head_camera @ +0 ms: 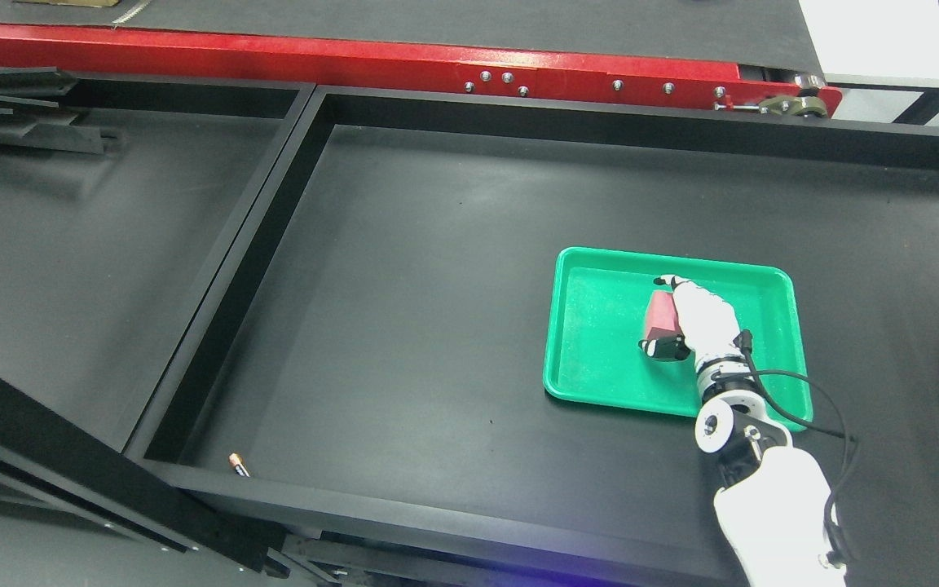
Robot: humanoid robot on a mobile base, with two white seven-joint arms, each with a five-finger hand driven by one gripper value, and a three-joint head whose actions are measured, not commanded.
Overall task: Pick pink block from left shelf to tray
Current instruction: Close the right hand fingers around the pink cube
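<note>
Right robot hand (685,319) grips the small pink rectangular block (660,316) over the green plastic tray (600,359); the block sits at its left, long axis front-to-back.

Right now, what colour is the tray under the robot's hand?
Bright green tray, clearest in the head view.
</note>
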